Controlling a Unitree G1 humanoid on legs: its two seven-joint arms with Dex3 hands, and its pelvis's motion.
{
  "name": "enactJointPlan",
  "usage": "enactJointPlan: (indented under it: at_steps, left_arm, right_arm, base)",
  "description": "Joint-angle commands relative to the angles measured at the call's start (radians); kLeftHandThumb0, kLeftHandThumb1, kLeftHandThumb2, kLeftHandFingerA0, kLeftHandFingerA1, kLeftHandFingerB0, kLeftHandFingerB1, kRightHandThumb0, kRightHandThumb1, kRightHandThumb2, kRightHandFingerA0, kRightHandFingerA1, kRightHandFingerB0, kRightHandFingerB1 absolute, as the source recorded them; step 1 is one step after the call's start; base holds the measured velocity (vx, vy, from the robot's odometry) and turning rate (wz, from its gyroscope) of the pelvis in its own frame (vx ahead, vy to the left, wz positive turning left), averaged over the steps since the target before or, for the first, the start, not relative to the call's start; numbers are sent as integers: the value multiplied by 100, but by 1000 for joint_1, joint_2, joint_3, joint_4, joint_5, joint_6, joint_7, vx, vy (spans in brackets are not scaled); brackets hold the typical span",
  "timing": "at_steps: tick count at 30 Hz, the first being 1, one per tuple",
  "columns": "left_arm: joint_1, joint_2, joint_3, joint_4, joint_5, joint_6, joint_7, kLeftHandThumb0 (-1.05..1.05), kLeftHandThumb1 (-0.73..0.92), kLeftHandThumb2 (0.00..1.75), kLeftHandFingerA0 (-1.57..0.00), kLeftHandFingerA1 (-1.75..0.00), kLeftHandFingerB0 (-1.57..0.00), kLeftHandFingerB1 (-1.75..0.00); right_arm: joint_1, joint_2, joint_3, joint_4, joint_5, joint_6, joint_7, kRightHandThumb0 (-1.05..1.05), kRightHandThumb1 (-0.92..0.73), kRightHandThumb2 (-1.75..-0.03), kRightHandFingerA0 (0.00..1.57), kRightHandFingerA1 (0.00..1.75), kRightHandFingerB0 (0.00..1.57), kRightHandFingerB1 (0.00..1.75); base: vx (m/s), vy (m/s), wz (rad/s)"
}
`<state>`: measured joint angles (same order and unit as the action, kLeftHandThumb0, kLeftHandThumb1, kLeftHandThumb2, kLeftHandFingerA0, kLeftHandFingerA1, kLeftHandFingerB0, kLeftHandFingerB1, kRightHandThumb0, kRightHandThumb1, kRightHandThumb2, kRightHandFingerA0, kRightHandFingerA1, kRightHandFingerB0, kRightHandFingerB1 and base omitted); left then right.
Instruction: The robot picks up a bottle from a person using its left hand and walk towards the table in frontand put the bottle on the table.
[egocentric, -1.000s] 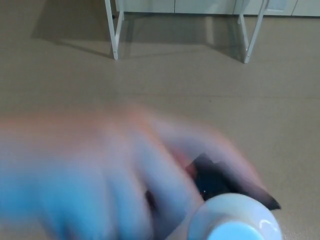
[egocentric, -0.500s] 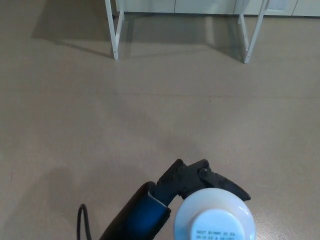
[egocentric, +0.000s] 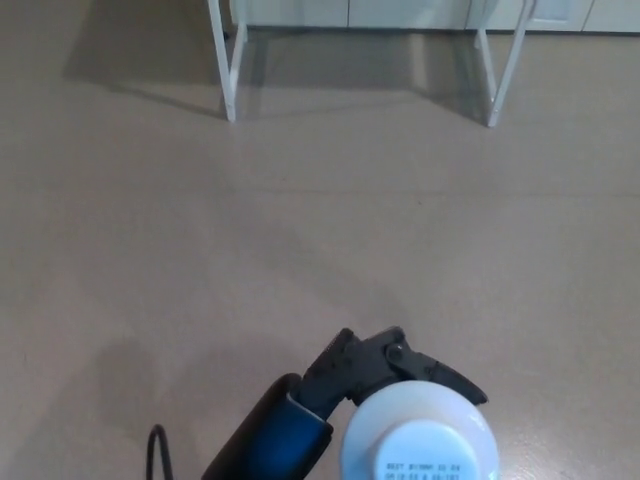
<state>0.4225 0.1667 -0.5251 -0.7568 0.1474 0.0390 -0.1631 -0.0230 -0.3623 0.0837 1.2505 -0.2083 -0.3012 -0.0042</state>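
Note:
A white bottle (egocentric: 420, 440) shows from above at the bottom of the head view, its pale blue cap printed with small dark text. My left hand (egocentric: 385, 365) is shut on it, black fingers wrapped round the far side of the bottle. The blue forearm runs down to the bottom edge. The table's white legs (egocentric: 228, 60) stand at the top, far across the floor. My right hand does not show.
Bare tan floor (egocentric: 320, 220) stretches between me and the table. A second white table leg (egocentric: 503, 70) stands at the top right, with pale cabinet fronts behind. A thin black cable (egocentric: 155, 450) loops near my forearm.
One second ago a blurred person's hand and sleeve covered the lower left; it has gone. My left hand with the bottle has shifted slightly down and left.

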Motion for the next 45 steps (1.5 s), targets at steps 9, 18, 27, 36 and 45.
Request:
enactJointPlan:
  at_steps: [9, 18, 27, 36, 45]
  left_arm:
    - [9, -3, -1, -9, 15, -41, 9, -16, 67, 84, -103, -140, -81, -123]
    - [26, 10, 15, -15, 3, -43, 10, -13, 70, 80, -102, -140, -80, -121]
    - [18, 8, 21, 12, -20, -65, 6, -17, 68, 82, -102, -140, -83, -115]
    - [34, 6, 24, 13, -18, -49, 0, -14, 70, 80, -105, -140, -81, -119]
    - [36, 8, 26, 20, -11, -62, 1, -13, 68, 82, -104, -141, -80, -120]
  right_arm:
    - [-19, -21, 8, 5, -14, 18, 16, -38, -73, -62, 65, 45, 53, 40]
    - [-37, -12, -2, 12, -4, 25, 36, -34, -74, -62, 65, 45, 53, 41]
    - [-57, -12, 5, 21, -20, 36, 37, -38, -74, -62, 61, 44, 52, 40]
    - [-59, -22, 4, 21, -21, 29, 50, -38, -73, -63, 62, 44, 51, 39]
    - [-66, -20, 3, 22, -21, 34, 57, -35, -73, -61, 64, 44, 52, 40]
  base:
    - [93, 103, -9]
    - [239, 250, -8]
    - [284, -167, 10]
    - [371, -155, 18]
    - [503, 204, -45]
